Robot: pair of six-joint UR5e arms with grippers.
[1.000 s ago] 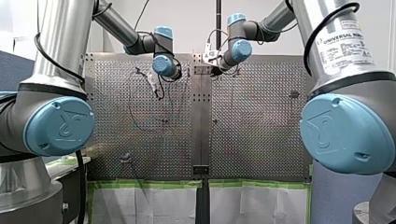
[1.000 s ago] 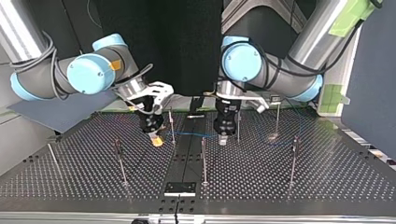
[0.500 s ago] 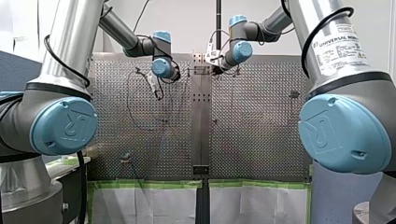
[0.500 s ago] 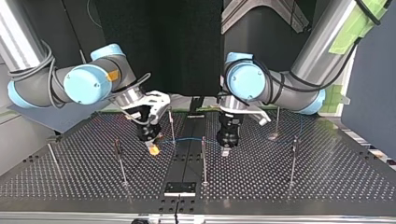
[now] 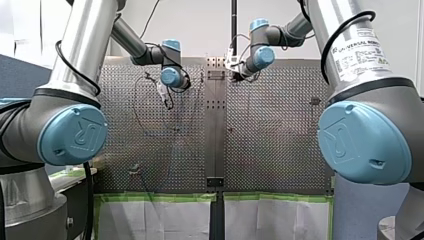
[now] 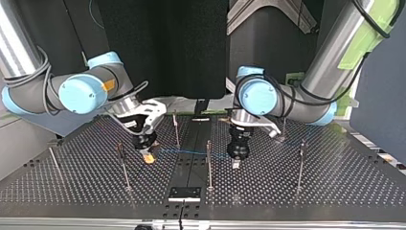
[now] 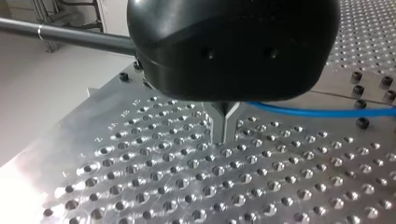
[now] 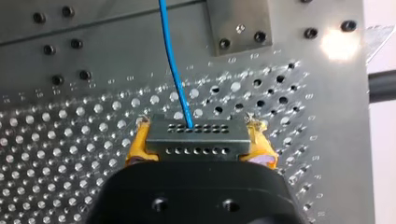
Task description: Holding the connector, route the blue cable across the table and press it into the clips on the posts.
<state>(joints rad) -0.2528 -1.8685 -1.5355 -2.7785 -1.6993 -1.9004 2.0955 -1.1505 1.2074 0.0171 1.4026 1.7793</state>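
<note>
Left of centre in the top view, my right hand [image 6: 149, 158] clamped the connector [image 8: 196, 139]. Right of centre, my left hand [image 6: 235, 163], fingers closed, seemingly pinched the blue cable [image 6: 191, 154] strung between them. A taut span, lined up on the middle post [image 6: 208, 165], seemed wisest.

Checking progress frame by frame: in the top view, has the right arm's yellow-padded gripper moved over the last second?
Yes. The yellow-padded right gripper has moved toward the view's bottom left, away from the thin metal post beside it.

Robotics lab: perforated metal table [image 6: 311, 191]
</note>
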